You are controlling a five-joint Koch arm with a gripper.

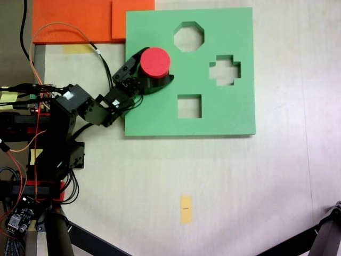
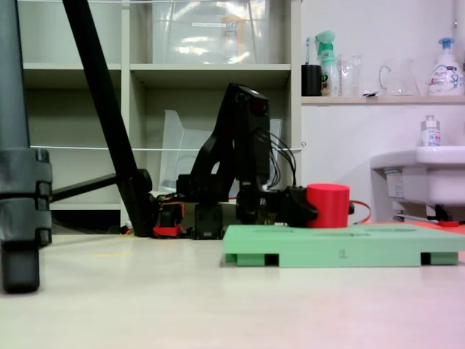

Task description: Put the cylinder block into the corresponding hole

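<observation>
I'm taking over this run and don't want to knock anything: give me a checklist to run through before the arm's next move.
1. Gripper closed around the cylinder block: ok.
2. Block upright in the low fixed view: ok.
3. Circular hole located: cannot tell, it is not visible.
4. Block clear of the octagonal cutout: ok.
5. Green board flat on the table: ok.
6. Block seated flush: not ok, it stands proud of the board.
</observation>
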